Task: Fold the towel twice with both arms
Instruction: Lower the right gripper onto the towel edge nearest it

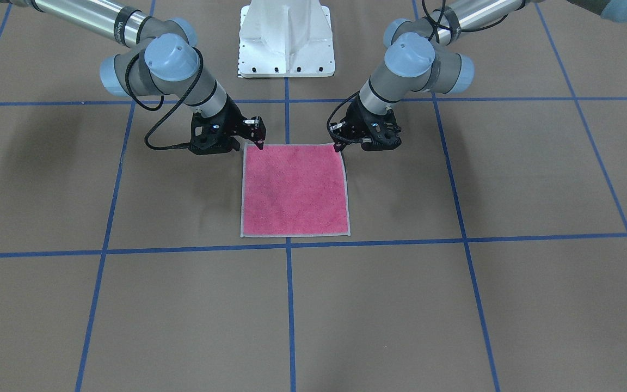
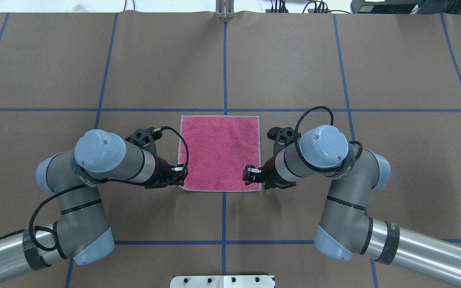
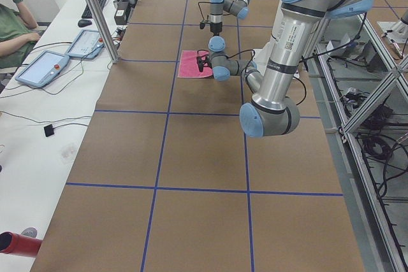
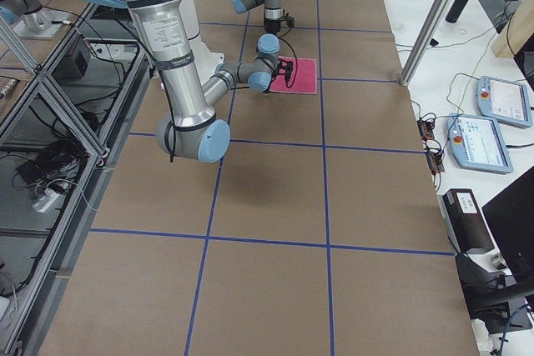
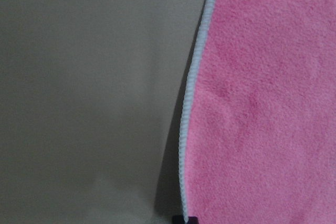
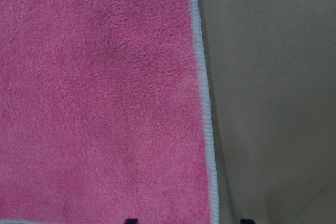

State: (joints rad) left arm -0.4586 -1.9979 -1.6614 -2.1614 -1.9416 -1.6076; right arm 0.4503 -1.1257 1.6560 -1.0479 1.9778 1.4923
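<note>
The towel [image 1: 294,190] [image 2: 220,152] lies flat and unfolded on the brown table, pink face up, with its light grey border showing all round. Both arms reach to its robot-side edge. My left gripper [image 1: 338,146] [image 2: 181,176] sits at one near corner. In the left wrist view its tips [image 5: 184,219] meet right on the towel's border, so it looks shut on the towel [image 5: 262,103]. My right gripper [image 1: 259,142] [image 2: 249,176] is at the other near corner. It is open, its two tips [image 6: 187,220] straddling the edge of the towel [image 6: 105,103].
The white pedestal base [image 1: 286,43] stands behind the towel. Blue tape lines [image 2: 224,60] grid the table. Along the far side are a metal post [image 3: 95,11], control tablets [image 3: 41,68] [image 4: 492,122] and a seated person [image 3: 13,23].
</note>
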